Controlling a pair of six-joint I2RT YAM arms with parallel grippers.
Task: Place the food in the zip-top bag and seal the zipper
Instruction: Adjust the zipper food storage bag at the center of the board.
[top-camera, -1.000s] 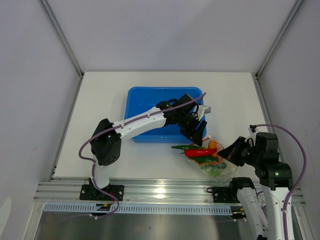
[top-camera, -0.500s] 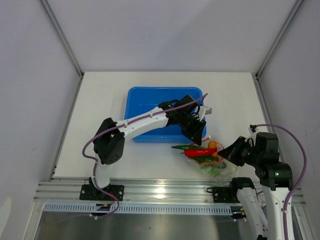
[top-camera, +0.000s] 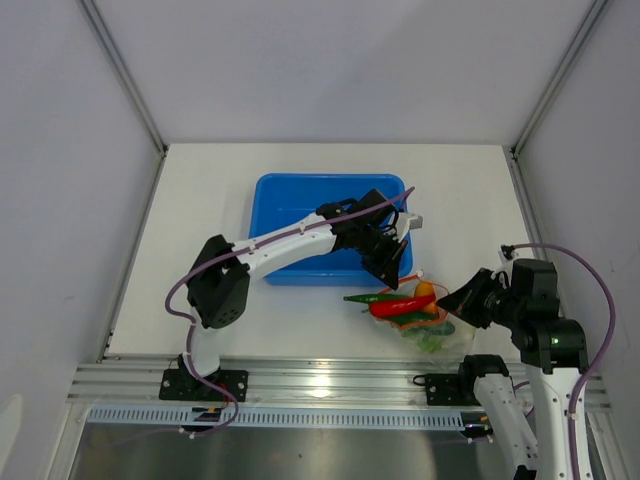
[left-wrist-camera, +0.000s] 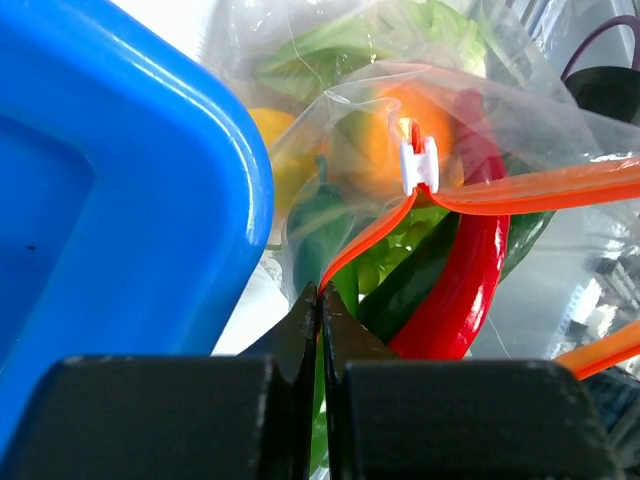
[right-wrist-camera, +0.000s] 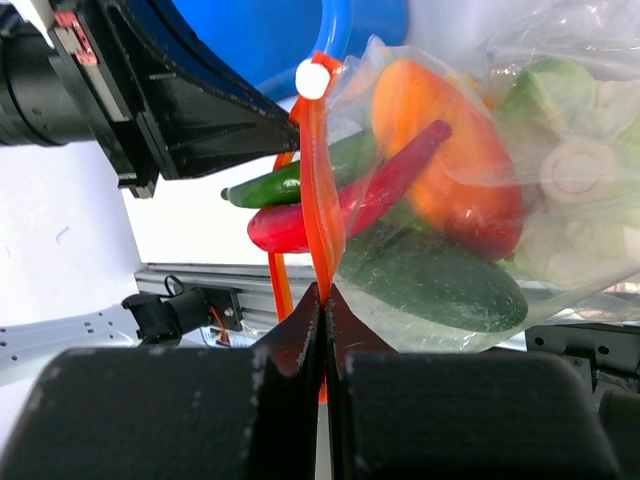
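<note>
My left gripper (left-wrist-camera: 320, 303) is pinched shut on the zipper (left-wrist-camera: 535, 188), my right gripper (right-wrist-camera: 322, 305) pinches the same strip, and the bag (top-camera: 442, 336) holding the food (right-wrist-camera: 440, 160) sits between them by the tub (top-camera: 300, 205).

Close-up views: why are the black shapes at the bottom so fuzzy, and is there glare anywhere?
Left wrist view: the left gripper sits too near the lens, so it blurs; the bag glints. Right wrist view: the right gripper is soft too, the food sharp. Top view: glare on the metal rail.
</note>
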